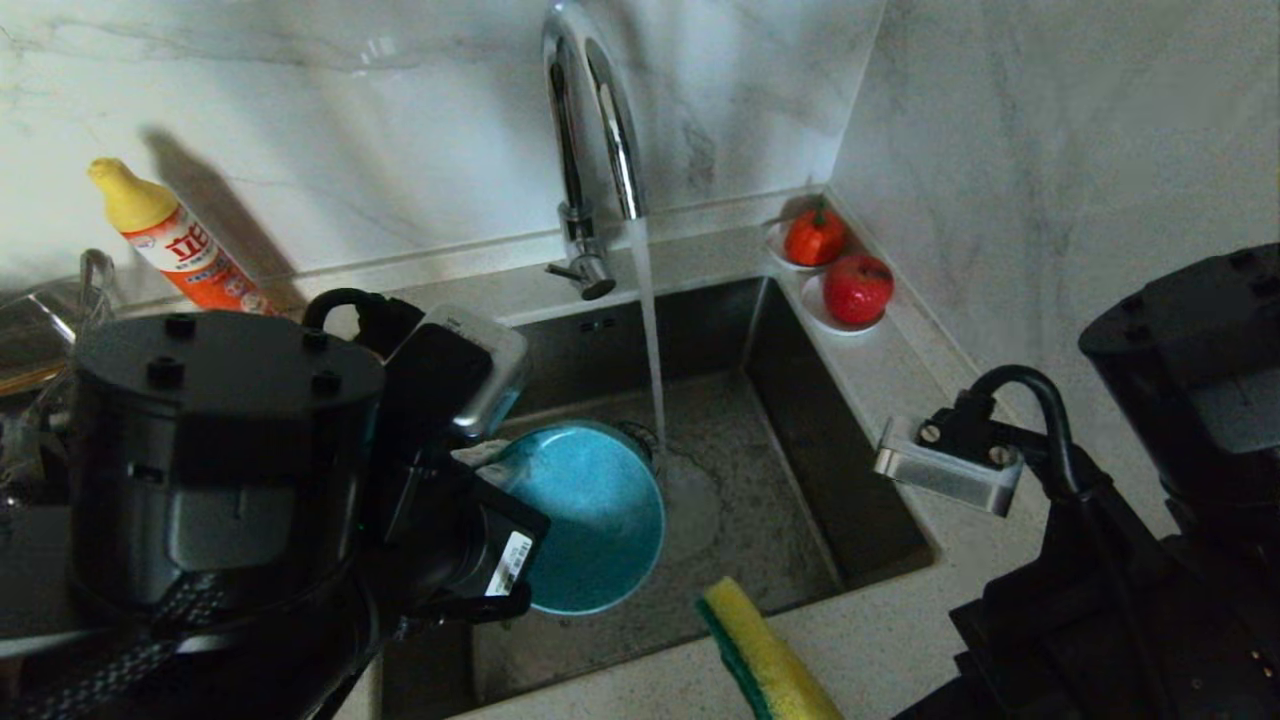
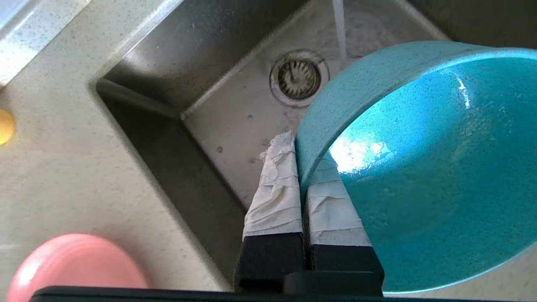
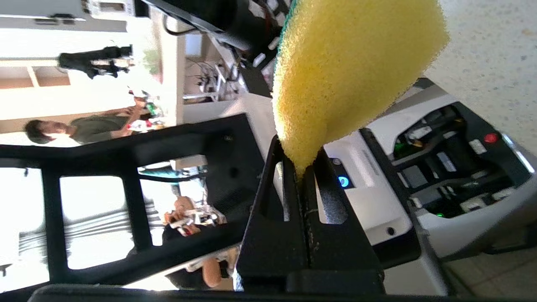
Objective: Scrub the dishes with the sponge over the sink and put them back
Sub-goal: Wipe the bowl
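The left pincer (image 2: 303, 167) clamps the teal bowl's (image 2: 423, 167) rim, tilting it over the sink (image 2: 235, 121); the right pincer (image 3: 300, 167) pinches the sponge (image 3: 348, 71) above the surface (image 1: 880, 640). Only the left wrist view shows the pink plate (image 2: 75, 264) behind the pincer.

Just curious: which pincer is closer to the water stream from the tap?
Left. The left pincer holds the bowl beside the stream; the right pincer holds the sponge over the front counter.
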Controlling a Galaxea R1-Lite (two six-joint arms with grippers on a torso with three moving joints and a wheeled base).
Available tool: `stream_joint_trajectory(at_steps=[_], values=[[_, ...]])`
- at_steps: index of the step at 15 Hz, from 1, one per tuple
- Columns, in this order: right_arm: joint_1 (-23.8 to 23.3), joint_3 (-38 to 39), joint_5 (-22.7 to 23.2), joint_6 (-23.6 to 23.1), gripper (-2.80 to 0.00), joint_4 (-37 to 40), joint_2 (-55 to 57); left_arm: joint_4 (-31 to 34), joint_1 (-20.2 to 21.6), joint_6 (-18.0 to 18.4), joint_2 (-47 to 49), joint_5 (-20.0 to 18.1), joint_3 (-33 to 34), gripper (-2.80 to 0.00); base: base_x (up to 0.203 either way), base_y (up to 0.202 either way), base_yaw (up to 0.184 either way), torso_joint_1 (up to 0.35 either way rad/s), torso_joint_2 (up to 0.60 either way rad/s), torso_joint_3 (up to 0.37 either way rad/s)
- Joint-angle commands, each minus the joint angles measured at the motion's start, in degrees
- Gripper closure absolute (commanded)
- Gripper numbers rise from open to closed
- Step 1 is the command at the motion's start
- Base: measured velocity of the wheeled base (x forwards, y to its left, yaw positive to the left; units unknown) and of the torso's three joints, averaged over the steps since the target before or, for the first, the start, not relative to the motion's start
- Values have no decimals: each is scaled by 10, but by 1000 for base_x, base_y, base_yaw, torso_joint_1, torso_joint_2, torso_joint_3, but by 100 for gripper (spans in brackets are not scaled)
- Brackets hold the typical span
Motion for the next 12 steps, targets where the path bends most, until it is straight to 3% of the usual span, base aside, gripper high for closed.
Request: stream_joint_trajectory(at_steps=[1,5,12], values=[[17,-29,2,3,0,23,2,-26,-9,-1,2,6,8,0,0,0,0,0,0,0],[59,-62,2,20,0,42,16,-55,-17,0,7,25,6,0,0,0,0,0,0,0],[78,-64,3,19,0,56,20,-67,-17,-19,18,42,-7,0,0,0,0,0,0,0]])
